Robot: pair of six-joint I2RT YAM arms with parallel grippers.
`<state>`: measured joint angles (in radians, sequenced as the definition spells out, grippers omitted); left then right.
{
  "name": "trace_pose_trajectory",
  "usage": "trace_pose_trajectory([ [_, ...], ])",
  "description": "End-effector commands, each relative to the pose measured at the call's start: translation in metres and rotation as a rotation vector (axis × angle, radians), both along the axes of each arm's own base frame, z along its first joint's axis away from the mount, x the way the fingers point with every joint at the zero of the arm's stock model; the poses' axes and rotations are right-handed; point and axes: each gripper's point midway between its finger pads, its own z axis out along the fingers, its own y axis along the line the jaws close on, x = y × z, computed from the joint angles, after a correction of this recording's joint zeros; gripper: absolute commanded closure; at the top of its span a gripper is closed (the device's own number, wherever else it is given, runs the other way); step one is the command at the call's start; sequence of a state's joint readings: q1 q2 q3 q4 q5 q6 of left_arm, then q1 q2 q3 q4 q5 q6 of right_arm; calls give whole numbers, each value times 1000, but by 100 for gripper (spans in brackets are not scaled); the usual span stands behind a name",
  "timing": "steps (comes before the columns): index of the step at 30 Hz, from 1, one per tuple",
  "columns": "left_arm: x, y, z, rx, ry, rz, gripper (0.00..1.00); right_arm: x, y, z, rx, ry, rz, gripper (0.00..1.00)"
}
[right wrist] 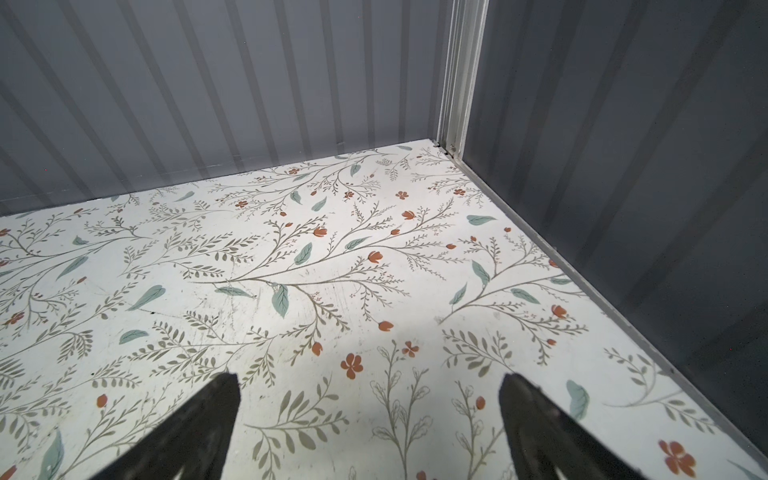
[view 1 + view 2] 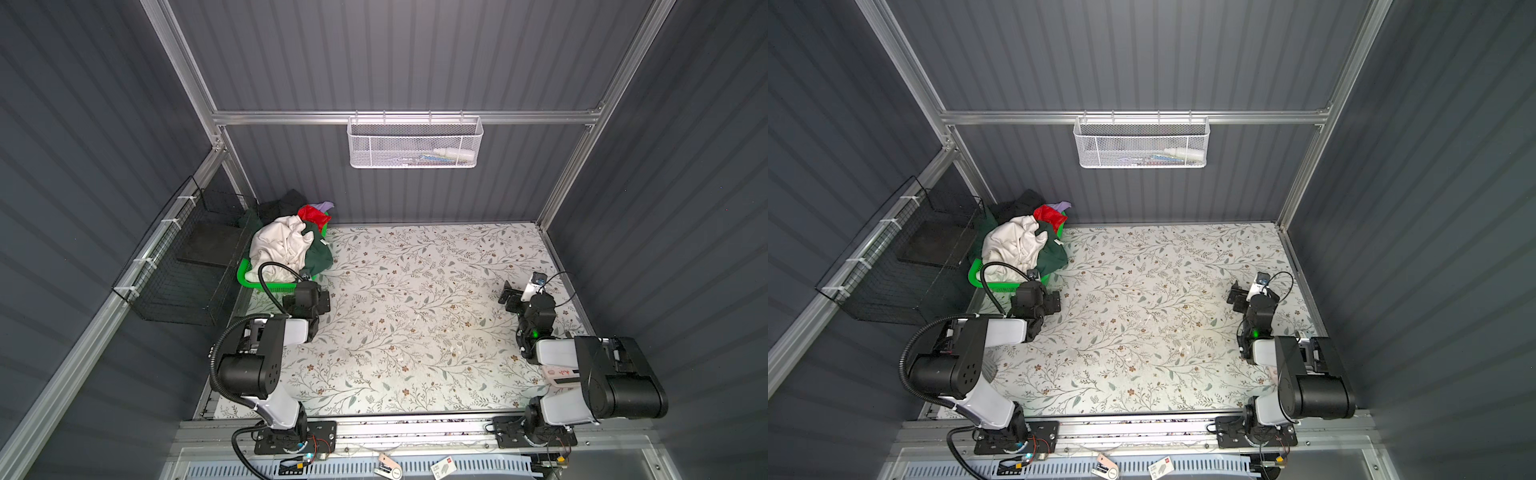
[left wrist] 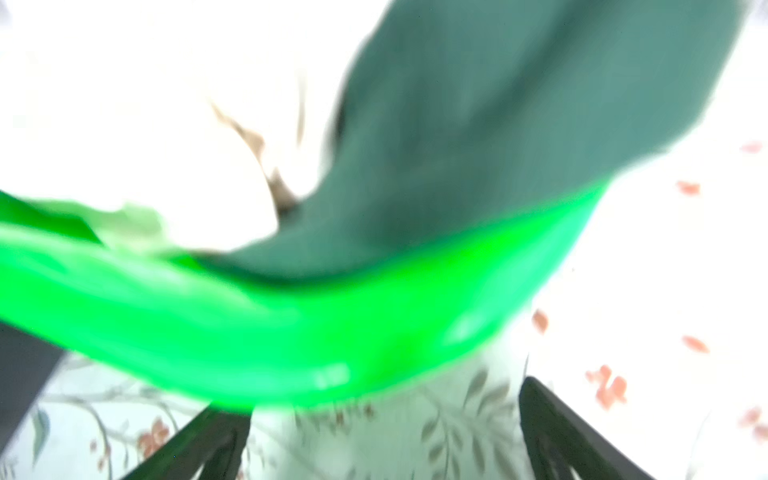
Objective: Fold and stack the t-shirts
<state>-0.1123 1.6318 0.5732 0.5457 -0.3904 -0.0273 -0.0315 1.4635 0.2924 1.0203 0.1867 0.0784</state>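
Soft, crumpled t-shirts [image 2: 286, 245] heaped in a glossy green plastic basket [image 2: 270, 286].
Cream-white and dark green folds spill over its rim at the floral worktop's [image 2: 415, 311] far-left corner; left hand [image 3: 380, 395] and right hand [image 1: 370, 376] gape empty.

At the far left corner of the table [image 2: 415, 316]: a basket [image 2: 266, 286], t-shirts [image 2: 286, 245] heaped in it and hanging over its right rim. Just before the basket's near rim, over the table, the left gripper [image 3: 380, 399]. Well apart, near the right edge, the right gripper [image 1: 370, 378]. Beyond the left edge, a wire rack [image 2: 183, 257]. On the back rail above, a mesh tray [image 2: 413, 143].
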Motion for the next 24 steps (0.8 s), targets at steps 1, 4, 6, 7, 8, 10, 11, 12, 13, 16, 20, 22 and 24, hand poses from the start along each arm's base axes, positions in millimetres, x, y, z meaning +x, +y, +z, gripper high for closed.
trace_pose_trajectory([
  [1, 14, -1, 33, 0, -116, -7, 0, 3, -1, 6, 4, -17, -4, 1],
  [4, 10, 0, 39, -2, -144, -5, 0, 3, -1, 6, 4, -20, -5, 1],
  [6, 7, -1, 44, -3, -160, -8, 0, 2, 0, 7, 0, -24, -7, 1],
  [7, 5, -1, 48, -2, -169, -10, 0, 2, 1, 9, -14, -33, -14, 1],
  [8, 4, -1, 51, 2, -180, -10, 0, 1, 4, 11, -36, -26, -16, 1],
  [10, 0, -1, 59, 14, -201, 0, 0, -4, 6, 21, -52, -57, -18, 1],
  [11, -2, 0, 63, 20, -210, 6, 0, -6, 7, 23, -70, -51, -35, 1],
  [12, -4, 0, 68, 24, -221, 12, 0, -8, 7, 31, -86, -49, -50, 1],
  [13, -7, 1, 74, 25, -236, 20, 0, -9, 9, 38, -99, -48, -49, 1],
  [16, -12, -2, 93, 31, -257, 50, 0, -11, 16, 66, -95, -60, -73, 1],
  [20, -19, -10, 123, 73, -239, 98, 0, -20, 47, 102, 211, -24, 50, 1],
  [22, -21, -8, 144, 33, -220, 149, 0, -28, 58, 115, 337, -39, 90, 1],
  [24, -22, -6, 164, 5, -206, 178, 0, -33, 62, 123, 395, -55, 105, 1],
])
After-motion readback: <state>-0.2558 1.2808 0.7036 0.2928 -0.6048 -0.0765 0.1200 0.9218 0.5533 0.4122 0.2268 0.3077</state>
